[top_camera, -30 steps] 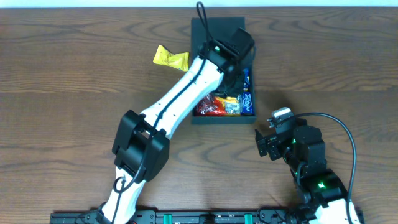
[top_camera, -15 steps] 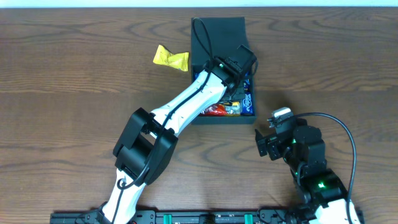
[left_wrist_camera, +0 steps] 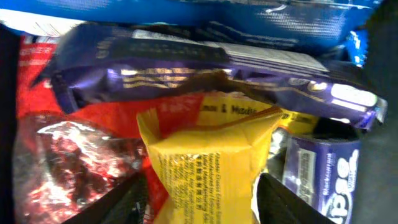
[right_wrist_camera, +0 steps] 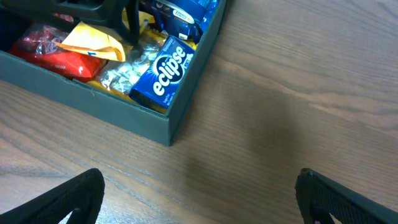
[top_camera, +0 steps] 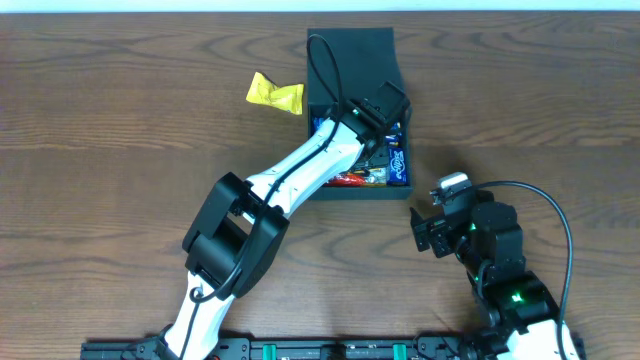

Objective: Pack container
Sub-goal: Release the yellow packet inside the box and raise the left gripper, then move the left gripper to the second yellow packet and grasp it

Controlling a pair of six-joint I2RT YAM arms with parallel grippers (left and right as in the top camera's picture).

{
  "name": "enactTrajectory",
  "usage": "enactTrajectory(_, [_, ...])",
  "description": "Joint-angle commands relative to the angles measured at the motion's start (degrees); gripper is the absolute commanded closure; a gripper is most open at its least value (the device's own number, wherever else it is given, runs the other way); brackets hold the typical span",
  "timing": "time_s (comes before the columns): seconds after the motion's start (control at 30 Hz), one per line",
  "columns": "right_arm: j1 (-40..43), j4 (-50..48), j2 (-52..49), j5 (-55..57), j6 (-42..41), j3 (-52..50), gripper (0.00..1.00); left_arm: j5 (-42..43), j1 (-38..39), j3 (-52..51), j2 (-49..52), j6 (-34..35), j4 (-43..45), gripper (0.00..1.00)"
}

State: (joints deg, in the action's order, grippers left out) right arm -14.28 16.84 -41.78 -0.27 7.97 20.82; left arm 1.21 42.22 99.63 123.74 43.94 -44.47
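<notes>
Overhead, the left arm (top_camera: 300,170) stretches across the bench (top_camera: 100,150). Its left hand (left_wrist_camera: 202,204) is down inside the container (top_camera: 358,194), the dark square box at the far middle of the bench, lid (top_camera: 350,48) flapped back.

Over to the left wrist view: a yellow packet (left_wrist_camera: 205,155) stands between the two fingers (left_wrist_camera: 127,202). The jaws are part open and sit right at its sides. Whether they pinch it or stand clear of it, I cannot tell.

My read is that this is the drop-off, with a packet being set into the box. The next move calls for spreading the jaws fully and lifting straight up, so the fingers drag nothing out with them.

And what's in there? Plenty! A purple bar (left_wrist_camera: 205,68) lies across above the yellow packet, with a red packet (left_wrist_camera: 68,155) off to one side. From the right wrist view, a blue gum pack (right_wrist_camera: 168,71) is tucked against the near corner wall. The box looks well filled.

The right hand (right_wrist_camera: 199,202) hangs near that corner, jaws spread wide, holding nothing. One loose yellow packet (top_camera: 274,93) lies on the bench just beside the box's left wall. That is likely the next pickup, and after it the lid to close.
</notes>
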Motion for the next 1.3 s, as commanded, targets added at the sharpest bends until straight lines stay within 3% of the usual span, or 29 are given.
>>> enactTrajectory(0.0, [0.7, -0.1, 0.1, -0.2, -0.6, -0.2, 0.01, 1.2, 0.3, -0.2, -1.7, 0.4, 0.0, 0.41])
enactTrajectory(0.17, [0.7, -0.1, 0.1, -0.2, -0.6, -0.2, 0.01, 1.4, 0.4, -0.2, -4.5, -1.1, 0.6, 0.33])
enactTrajectory(0.43, [0.7, -0.1, 0.1, -0.2, -0.6, -0.2, 0.01, -1.8, 0.6, -0.2, -13.2, -9.2, 0.5, 0.29])
enactTrajectory(0.5, [0.7, -0.1, 0.1, -0.2, -0.6, -0.2, 0.01, -1.8, 0.6, -0.2, -14.7, -12.5, 0.2, 0.34])
enactTrajectory(0.57, [0.7, -0.1, 0.1, -0.2, -0.6, -0.2, 0.01, -2.2, 0.1, -0.2, -16.4, -21.0, -0.7, 0.48])
enactTrajectory(0.67, [0.7, -0.1, 0.2, -0.2, -0.6, -0.2, 0.01, -3.4, -1.6, -0.2, -18.0, -30.0, -2.2, 0.55])
enactTrajectory(0.7, [0.7, -0.1, 0.1, -0.2, -0.6, -0.2, 0.01, -3.3, -2.5, -0.2, -18.6, -34.6, -3.0, 0.53])
enactTrajectory(0.73, [0.7, -0.1, 0.1, -0.2, -0.6, -0.2, 0.01, -3.3, -3.2, -0.2, -18.9, -38.8, -3.2, 0.34])
enactTrajectory(0.77, [0.7, -0.1, 0.1, -0.2, -0.6, -0.2, 0.01, -3.1, -4.1, -0.2, -19.1, -45.1, -3.4, 0.24])
enactTrajectory(0.87, [0.7, -0.1, 0.1, -0.2, -0.6, -0.2, 0.01, -2.9, -7.8, -0.2, -19.4, -71.1, -5.8, 0.05])
enactTrajectory(0.9, [0.7, -0.1, 0.1, -0.2, -0.6, -0.2, 0.01, -2.9, -8.8, -0.2, -19.4, -76.1, -6.3, 0.02])
enactTrajectory(1.03, [0.7, -0.1, 0.1, -0.2, -0.6, -0.2, 0.01, -2.9, -15.1, -0.2, -19.4, -100.3, -5.4, 0.05])
enactTrajectory(1.2, [0.7, -0.1, 0.1, -0.2, -0.6, -0.2, 0.01, 1.2, -21.4, -0.2, -18.9, -118.7, -3.0, 0.05])
enactTrajectory(1.27, [0.7, -0.1, 0.1, -0.2, -0.6, -0.2, 0.01, 4.2, -23.7, -0.2, -18.4, -122.1, -0.6, 0.05])
